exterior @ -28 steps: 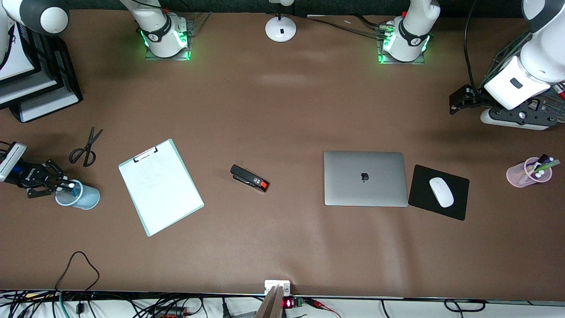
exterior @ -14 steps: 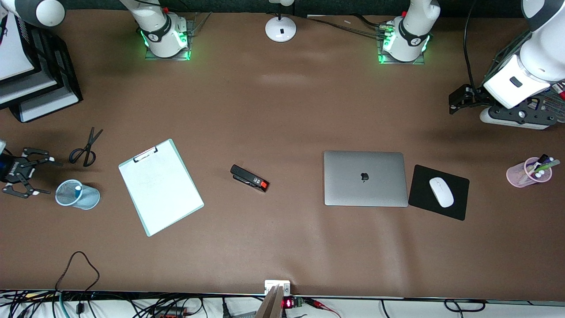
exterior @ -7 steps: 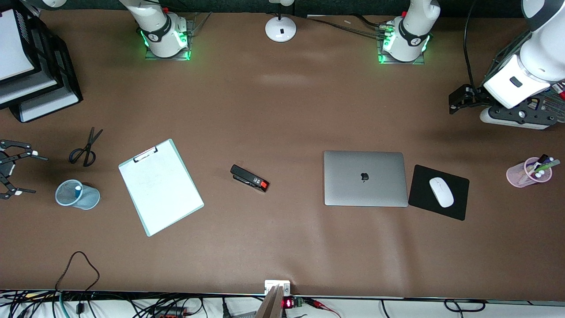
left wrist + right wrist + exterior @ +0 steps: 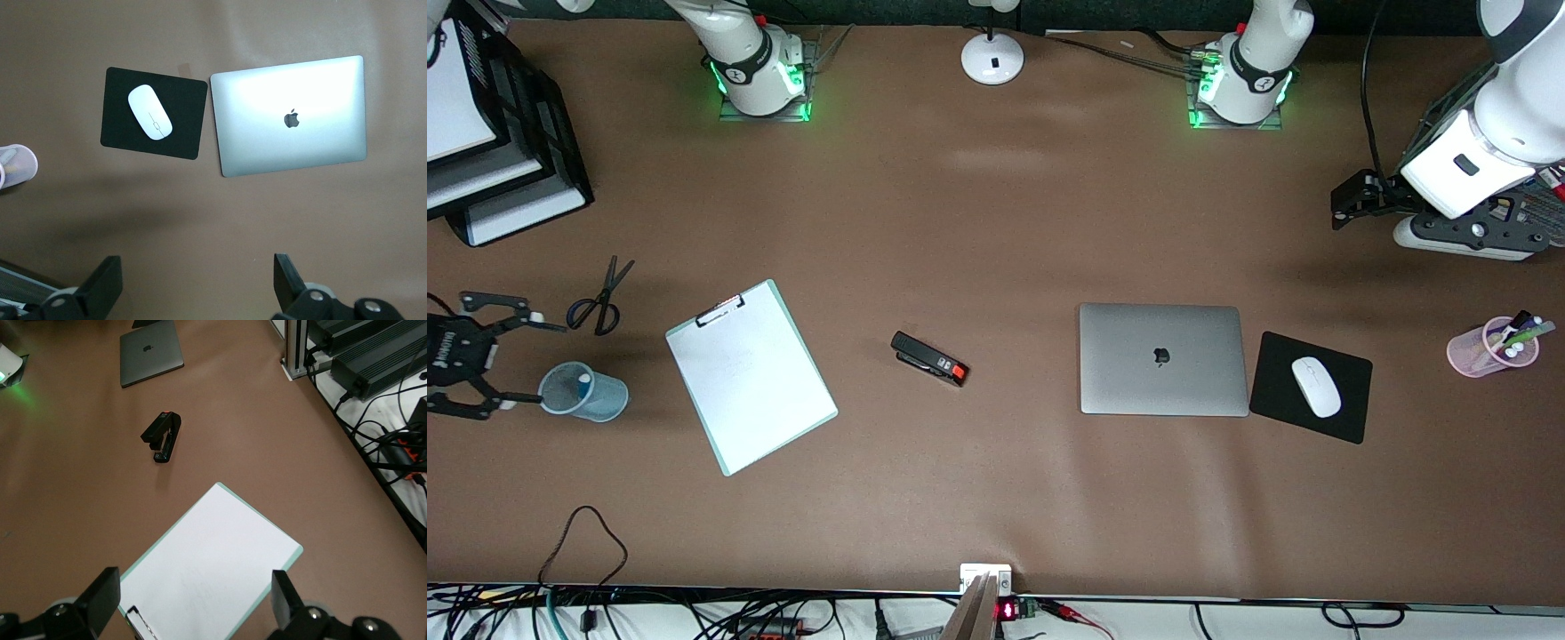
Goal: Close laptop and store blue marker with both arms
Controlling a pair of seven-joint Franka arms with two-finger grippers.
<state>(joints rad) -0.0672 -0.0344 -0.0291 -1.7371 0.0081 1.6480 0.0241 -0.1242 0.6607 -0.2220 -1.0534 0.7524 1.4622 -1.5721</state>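
The laptop [image 4: 1163, 359] lies shut, lid flat, at three o'clock from the bench's [image 4: 996, 498] middle in the front view. The blue marker [image 4: 584, 380] stands in the blue mesh cup [image 4: 607, 402] out at nine o'clock. The right arm [image 4: 449, 348] holds its jaws spread wide and empty, high above the bench. The left arm [image 4: 1485, 142] waits over bare bench at one o'clock from the mouse pad [image 4: 1272, 391], its jaws also apart. The marker should be light, stiff and smooth (so prone to slip), and any regrasp is best made mid-barrel. Both steps look done.
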